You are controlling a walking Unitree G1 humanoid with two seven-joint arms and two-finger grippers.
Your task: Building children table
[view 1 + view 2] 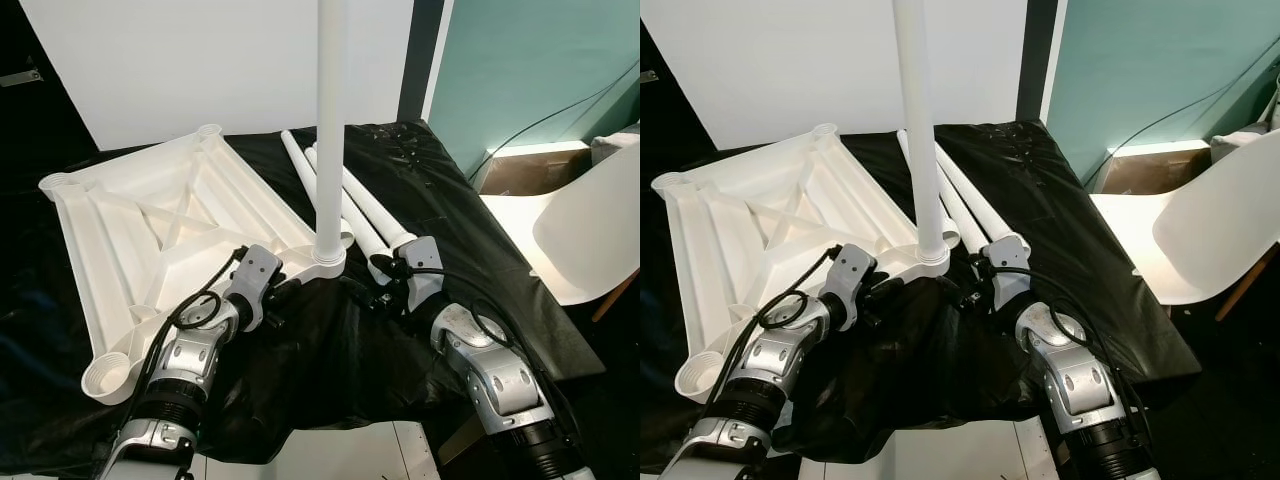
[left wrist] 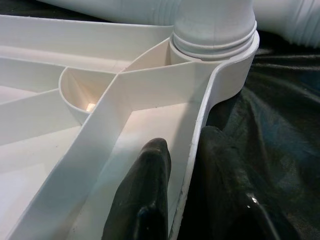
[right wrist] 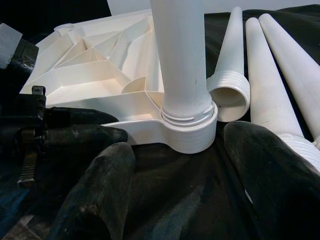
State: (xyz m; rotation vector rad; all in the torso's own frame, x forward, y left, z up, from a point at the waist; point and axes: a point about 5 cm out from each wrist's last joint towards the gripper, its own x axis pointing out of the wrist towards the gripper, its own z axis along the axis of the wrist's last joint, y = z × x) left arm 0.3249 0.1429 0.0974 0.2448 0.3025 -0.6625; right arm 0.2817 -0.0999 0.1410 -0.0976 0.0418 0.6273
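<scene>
Here, left hand (image 1: pixel 283 296) clamped on tabletop (image 1: pixel 150 230) rim, right hand (image 3: pixel 175 175) open near upright leg (image 1: pixel 329 120).

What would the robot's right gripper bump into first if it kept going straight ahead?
Probably the upright white plastic table leg in the tabletop's corner socket: it stands straight ahead of the open right gripper, though the depth is hard to judge.

White tabletop (image 1: pixel 150 230) and legs (image 1: pixel 365 215) on black sheet (image 1: pixel 450 220).
</scene>
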